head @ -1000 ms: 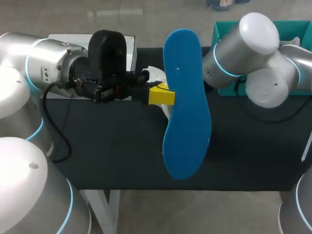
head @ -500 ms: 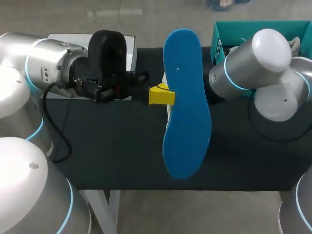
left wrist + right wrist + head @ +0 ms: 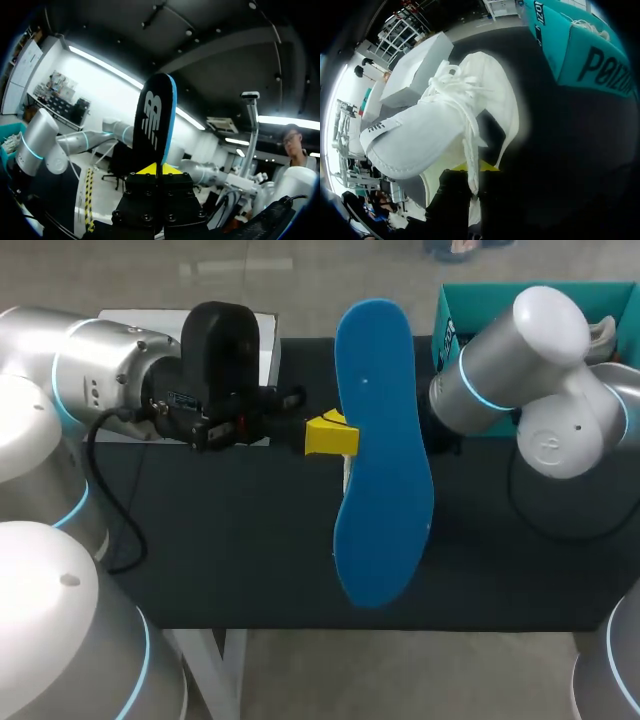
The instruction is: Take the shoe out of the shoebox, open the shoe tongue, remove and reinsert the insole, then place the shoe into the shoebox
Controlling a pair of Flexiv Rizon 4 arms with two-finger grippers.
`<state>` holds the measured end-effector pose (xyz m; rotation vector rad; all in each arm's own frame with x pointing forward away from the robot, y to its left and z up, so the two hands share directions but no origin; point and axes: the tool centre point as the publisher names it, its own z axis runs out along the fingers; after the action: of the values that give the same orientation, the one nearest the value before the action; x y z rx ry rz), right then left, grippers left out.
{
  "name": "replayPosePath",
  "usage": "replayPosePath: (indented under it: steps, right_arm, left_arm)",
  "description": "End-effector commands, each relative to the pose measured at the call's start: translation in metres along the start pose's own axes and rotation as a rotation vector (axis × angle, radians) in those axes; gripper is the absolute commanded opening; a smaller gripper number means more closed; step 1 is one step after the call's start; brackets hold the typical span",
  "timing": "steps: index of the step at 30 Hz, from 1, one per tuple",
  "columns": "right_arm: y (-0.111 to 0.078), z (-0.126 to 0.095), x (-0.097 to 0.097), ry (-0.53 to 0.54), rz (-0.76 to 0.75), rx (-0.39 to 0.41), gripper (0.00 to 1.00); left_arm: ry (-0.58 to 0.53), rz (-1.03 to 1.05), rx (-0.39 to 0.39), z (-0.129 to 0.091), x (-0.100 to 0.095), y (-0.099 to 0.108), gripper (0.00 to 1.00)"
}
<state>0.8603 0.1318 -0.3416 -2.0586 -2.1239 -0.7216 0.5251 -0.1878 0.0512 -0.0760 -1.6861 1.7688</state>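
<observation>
Insole (image 3: 385, 470), long, smooth, blue, pinched in left claw (image 3: 335, 435).

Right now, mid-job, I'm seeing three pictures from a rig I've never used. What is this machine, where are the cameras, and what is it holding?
It is a robot with two grey arms at a black table. One picture looks down from above and behind it; the two round ones come from a camera on each wrist. The left arm has its yellow-tipped jaws shut on a blue insole, held up in the air. The right arm extends behind that insole; its wrist camera shows a white shoe close ahead, near the teal shoebox. A white box sits beyond the shoe.
</observation>
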Motion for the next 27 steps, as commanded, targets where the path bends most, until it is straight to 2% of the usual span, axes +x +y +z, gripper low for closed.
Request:
replayPosePath:
  steps: [1,9,12,13,14,15,19,20,25,27]
  right_arm:
    - [0.004,0.003,-0.002,-0.005,-0.007,0.019,0.0]
    - [0.001,0.018,-0.015,-0.034,-0.022,0.048,0.0]
    - [0.001,0.017,-0.018,-0.039,-0.055,0.064,0.0]
    - [0.001,0.012,-0.018,-0.038,-0.057,0.057,0.21]
    - [0.002,0.007,-0.019,-0.05,-0.071,0.059,0.5]
    - [0.002,0.001,-0.02,-0.053,-0.076,0.054,1.0]
    - [0.006,-0.027,-0.016,-0.02,-0.102,0.035,1.0]
    - [0.007,-0.034,-0.016,0.014,-0.1,0.024,1.0]
    - [0.014,-0.072,-0.009,0.354,0.024,-0.065,1.0]
    - [0.018,-0.08,-0.007,0.389,0.027,-0.091,1.0]
  left_arm:
    - [0.001,0.0,0.001,0.001,-0.001,0.0,0.0]
    - [0.001,0.0,0.001,0.001,-0.001,0.0,0.0]
    - [0.001,0.0,0.001,0.001,-0.001,0.0,0.0]
    - [0.001,0.0,0.001,0.001,-0.001,0.0,0.0]
    - [0.001,0.0,0.001,0.001,-0.001,0.0,0.0]
    - [0.001,0.0,0.001,0.001,-0.001,0.0,0.0]
    - [0.001,0.0,0.001,0.001,-0.001,0.0,0.0]
    - [0.001,0.0,0.001,0.001,-0.001,0.0,0.0]
    - [0.001,0.0,0.001,0.001,-0.001,0.0,0.0]
    - [0.001,0.0,0.001,0.001,-0.001,0.0,0.0]
